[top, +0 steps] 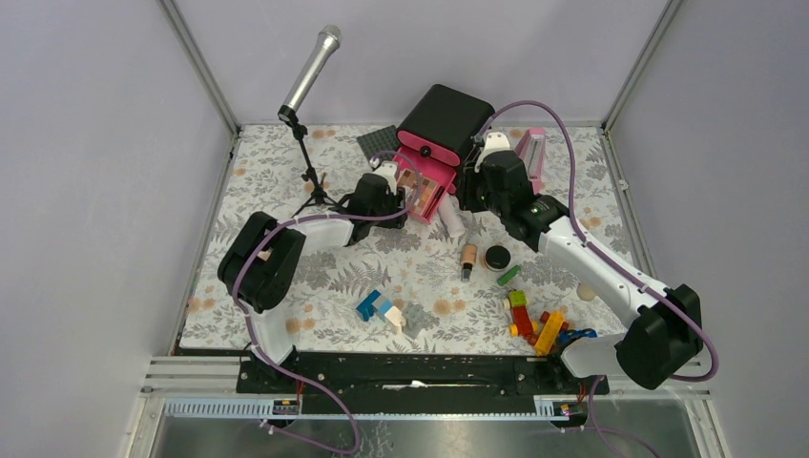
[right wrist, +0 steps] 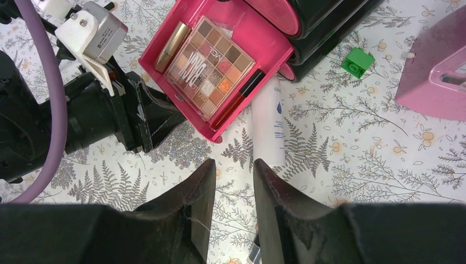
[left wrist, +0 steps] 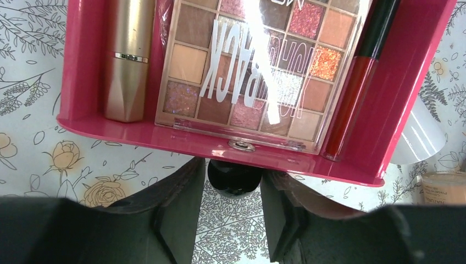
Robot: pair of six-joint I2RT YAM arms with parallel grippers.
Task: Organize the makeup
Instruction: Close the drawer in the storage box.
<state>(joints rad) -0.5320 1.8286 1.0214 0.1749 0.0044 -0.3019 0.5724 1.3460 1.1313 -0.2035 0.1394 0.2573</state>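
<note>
The pink drawer of the black and pink case stands pulled out. It holds the rose-gold lipstick, the brown square palette and the thin red pencil. My left gripper grips the drawer's black knob; it is hidden in the top view. The white tube lies beside the drawer. My right gripper hovers open and empty just short of the tube. The peach bottle and the round black compact lie on the cloth nearer the arms.
A microphone stand is at the back left. A pink metronome stands right of the case, with a green brick near it. Coloured bricks lie at the front right and blue ones at front centre.
</note>
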